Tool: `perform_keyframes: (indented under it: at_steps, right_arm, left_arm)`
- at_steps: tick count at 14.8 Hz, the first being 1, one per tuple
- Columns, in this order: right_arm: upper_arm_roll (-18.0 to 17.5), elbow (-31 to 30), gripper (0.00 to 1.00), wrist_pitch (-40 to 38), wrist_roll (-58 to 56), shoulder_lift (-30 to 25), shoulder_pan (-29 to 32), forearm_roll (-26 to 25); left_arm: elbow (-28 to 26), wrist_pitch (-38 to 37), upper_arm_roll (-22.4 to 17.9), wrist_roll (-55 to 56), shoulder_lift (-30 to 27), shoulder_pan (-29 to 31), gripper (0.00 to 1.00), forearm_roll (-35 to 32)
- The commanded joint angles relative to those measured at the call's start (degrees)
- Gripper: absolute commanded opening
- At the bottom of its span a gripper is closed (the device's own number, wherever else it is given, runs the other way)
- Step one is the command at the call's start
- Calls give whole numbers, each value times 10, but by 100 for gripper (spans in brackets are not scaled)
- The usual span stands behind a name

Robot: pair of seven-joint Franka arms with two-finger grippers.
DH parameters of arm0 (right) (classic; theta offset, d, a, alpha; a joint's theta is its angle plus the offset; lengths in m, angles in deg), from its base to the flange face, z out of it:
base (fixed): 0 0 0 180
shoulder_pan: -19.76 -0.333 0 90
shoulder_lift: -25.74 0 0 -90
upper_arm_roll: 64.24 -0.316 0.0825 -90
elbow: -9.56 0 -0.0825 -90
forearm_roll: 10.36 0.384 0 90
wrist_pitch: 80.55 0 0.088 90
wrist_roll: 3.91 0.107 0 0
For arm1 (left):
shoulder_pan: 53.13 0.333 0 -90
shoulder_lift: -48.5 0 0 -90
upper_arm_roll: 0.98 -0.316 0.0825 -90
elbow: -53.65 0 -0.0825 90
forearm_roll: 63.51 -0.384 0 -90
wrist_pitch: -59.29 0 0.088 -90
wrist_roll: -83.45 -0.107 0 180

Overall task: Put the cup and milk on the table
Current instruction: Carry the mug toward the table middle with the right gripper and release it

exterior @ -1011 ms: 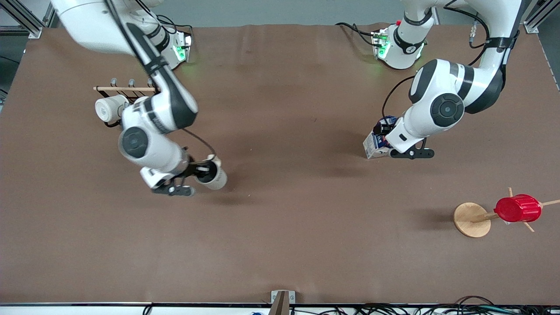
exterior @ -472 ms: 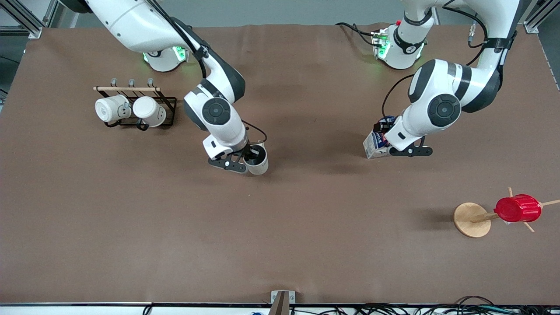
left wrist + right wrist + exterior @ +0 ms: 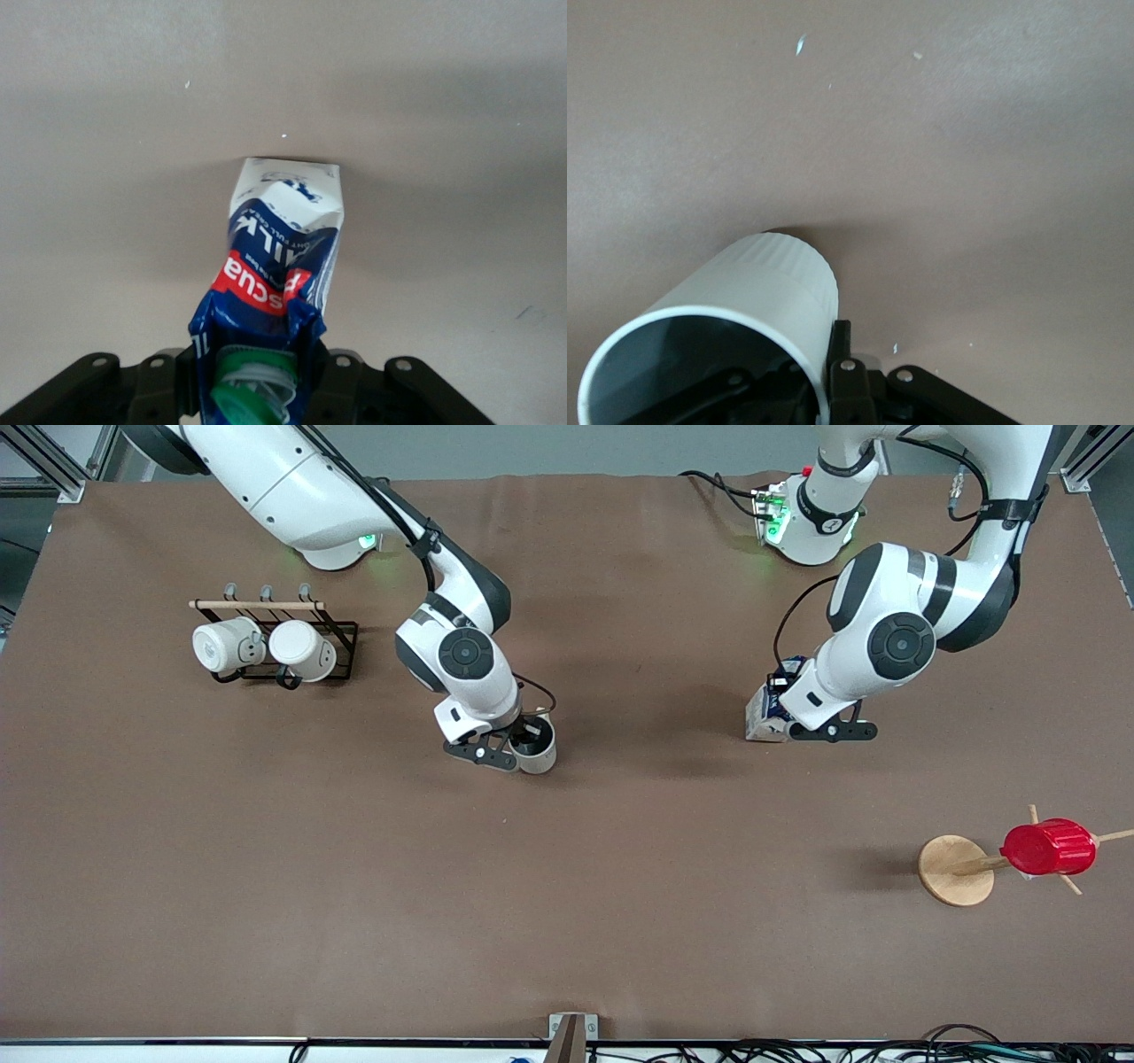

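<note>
Two grippers each grip one thing over the table (image 3: 620, 886). The right gripper (image 3: 523, 737) is clamped on the rim of the cup (image 3: 535, 747), one finger inside it; the cup sits upright, low over the sheet or on it, near the table's middle. The left gripper (image 3: 783, 707) pinches the top of the milk (image 3: 764, 717), whose green cap (image 3: 252, 390) shows between the fingers; the carton is toward the left arm's end from the cup. Nearer the front camera than the milk, a red cup (image 3: 1049, 847) hangs on a wooden stand (image 3: 955, 870).
</note>
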Motion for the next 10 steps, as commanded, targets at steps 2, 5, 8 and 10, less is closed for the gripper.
perform_keyframes:
  at_steps: [2,5,8,10]
  right_arm:
    - [-7,3,79,-4,17,5,3,-12]
    - [-17,8,100,-10,15,-4,13,-11]
    - [-20,10,100,-48,4,-62,49,-12]
    - [-21,10,100,-86,-13,-112,85,-12]
  left_arm:
    - [18,1,4,9,-9,3,20,-3]
    - [39,1,4,10,-6,5,20,-2]
    - [80,0,4,10,19,5,17,-2]
    - [129,-3,3,27,49,-1,17,-3]
